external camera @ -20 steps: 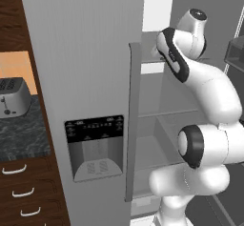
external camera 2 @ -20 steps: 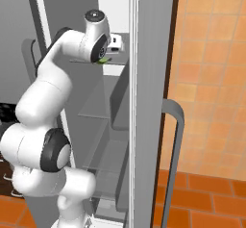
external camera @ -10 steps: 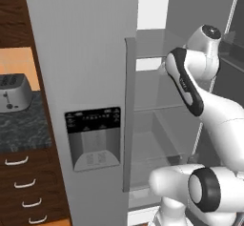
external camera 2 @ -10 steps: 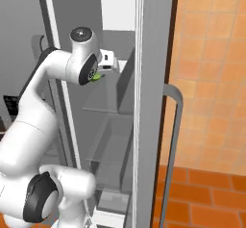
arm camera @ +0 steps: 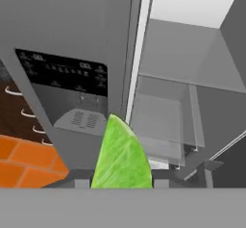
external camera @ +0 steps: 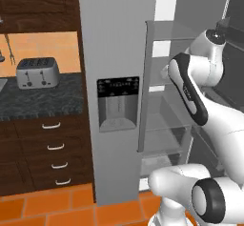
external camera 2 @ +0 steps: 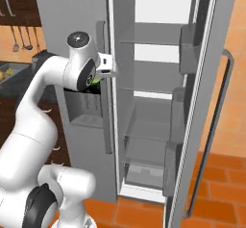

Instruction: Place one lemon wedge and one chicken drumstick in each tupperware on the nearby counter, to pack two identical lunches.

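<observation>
Fingers [arm camera: 82,183] are pinching the green wedge [arm camera: 121,157] by its flat sides; being light, soft and slick, it probably needs gentle pressure.

You are looking at the counter [external camera: 43,101], a black, grey-veined stone top running left of the fridge [external camera: 114,39] over dark wood drawers [external camera: 50,153] carrying 4 curved silver handles. A silver toaster [external camera: 37,72] is standing directly on it, near the back wall. The glass fridge shelves [external camera 2: 149,121] are sitting behind the open door, and orange floor tiles [external camera: 47,206] are running beneath the drawers.
</observation>
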